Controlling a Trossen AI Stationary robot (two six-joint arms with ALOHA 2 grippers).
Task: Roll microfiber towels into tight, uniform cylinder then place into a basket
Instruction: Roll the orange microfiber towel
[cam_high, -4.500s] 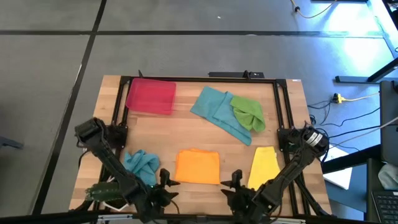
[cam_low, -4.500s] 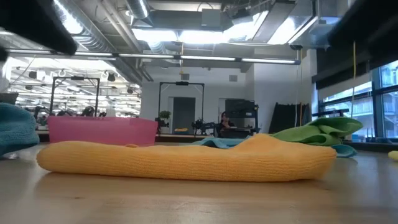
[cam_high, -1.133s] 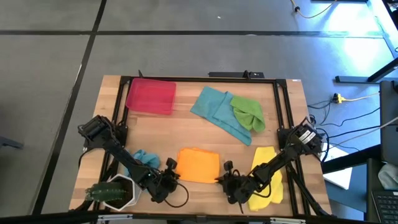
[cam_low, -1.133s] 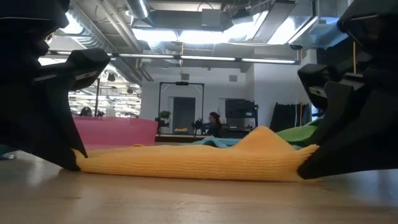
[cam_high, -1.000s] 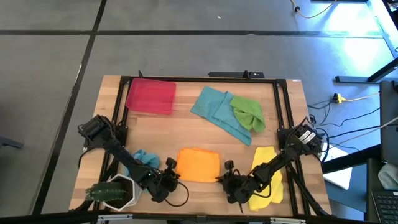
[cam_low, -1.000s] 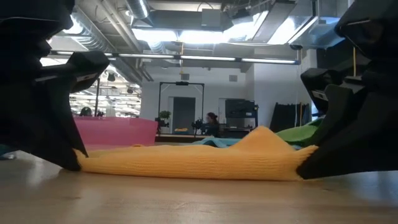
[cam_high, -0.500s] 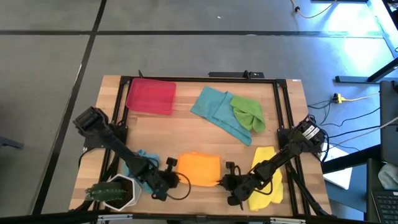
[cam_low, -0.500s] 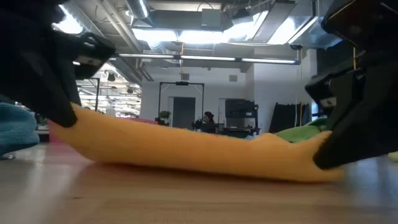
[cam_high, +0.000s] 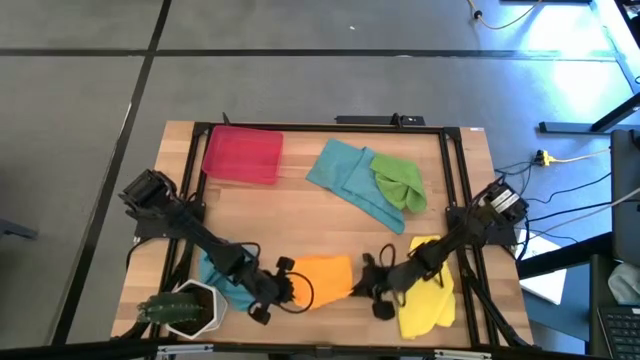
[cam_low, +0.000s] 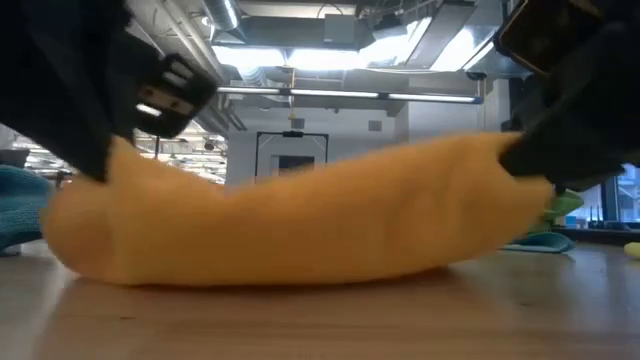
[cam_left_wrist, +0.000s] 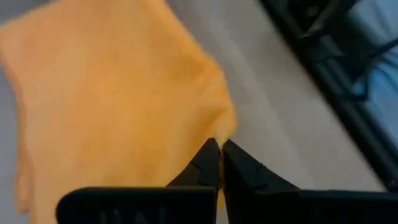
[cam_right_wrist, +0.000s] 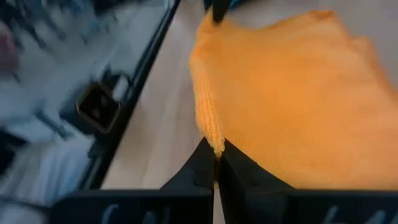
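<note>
Item: orange towel (cam_high: 325, 276), at the near middle of the table (cam_high: 300, 215). Step in hand, by judgement: the first roll or fold, with the near edge being lifted and carried toward the far side.

- Left claw (cam_high: 291, 292): pinching the towel's near left corner, fingers pressed together on the cloth, as its wrist view shows (cam_left_wrist: 219, 151).
- Right claw (cam_high: 366, 290): pinching the near right corner in the same way, fingers pressed together on the cloth (cam_right_wrist: 213, 151).
- Towel in the low view (cam_low: 290, 220): hanging between the two claws as a thick sagging band, its underside resting on the table.
- Near left: white hexagonal pot (cam_high: 186, 309); small teal towel (cam_high: 218, 277), lying partly under the left arm.
- Near right: yellow towel (cam_high: 428, 298), lying partly under the right arm.
- Far middle: large teal towel (cam_high: 345, 178) with the green towel (cam_high: 399, 181) lying on its right end.
- Far left: red basket (cam_high: 242, 154), nothing showing inside it.

Next move, by judgement: both claws travelling together and level toward the far side, laying the raised edge over the rest, though the roll is starting loose and uneven.
</note>
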